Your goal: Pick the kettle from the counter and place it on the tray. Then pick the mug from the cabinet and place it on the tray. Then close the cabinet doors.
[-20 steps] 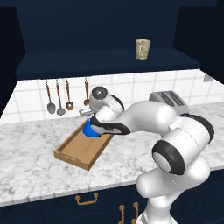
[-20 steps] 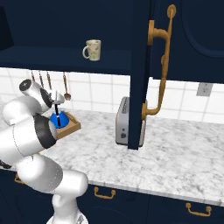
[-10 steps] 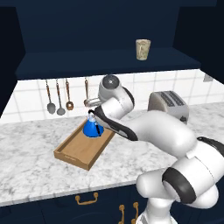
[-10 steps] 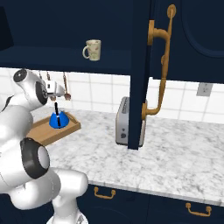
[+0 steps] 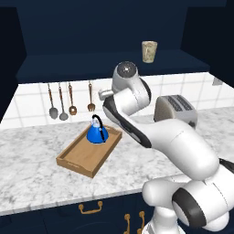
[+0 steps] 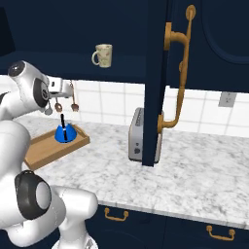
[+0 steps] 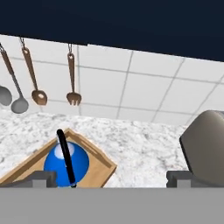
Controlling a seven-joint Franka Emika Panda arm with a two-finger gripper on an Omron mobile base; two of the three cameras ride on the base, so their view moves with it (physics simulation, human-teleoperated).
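Observation:
The blue kettle [image 5: 97, 132] [image 6: 64, 133] [image 7: 66, 164] stands upright on the far end of the wooden tray [image 5: 77, 157] [image 6: 44, 151] [image 7: 103, 168], which lies on the marbled counter [image 5: 27, 169] [image 6: 194, 165]. My gripper [image 5: 104, 94] [image 6: 62, 87] [image 7: 113, 178] hovers well above the kettle, open and holding nothing. The beige mug [image 5: 149, 51] [image 6: 103, 55] sits on the navy cabinet shelf [image 5: 91, 61]. One cabinet door [image 6: 156, 82] with its brass handle [image 6: 177, 73] stands open, edge-on in the right base view.
A silver toaster [image 5: 176, 109] [image 6: 141, 133] [image 7: 205, 144] stands on the counter right of the tray. Several utensils [image 5: 68, 100] [image 6: 73, 99] [image 7: 39, 87] hang on the tiled wall behind the tray. Navy drawers with brass pulls [image 6: 116, 214] run below the counter.
The gripper, down at the kettle on the tray a second ago, has let go and risen clear above it. The kettle stays upright on the tray.

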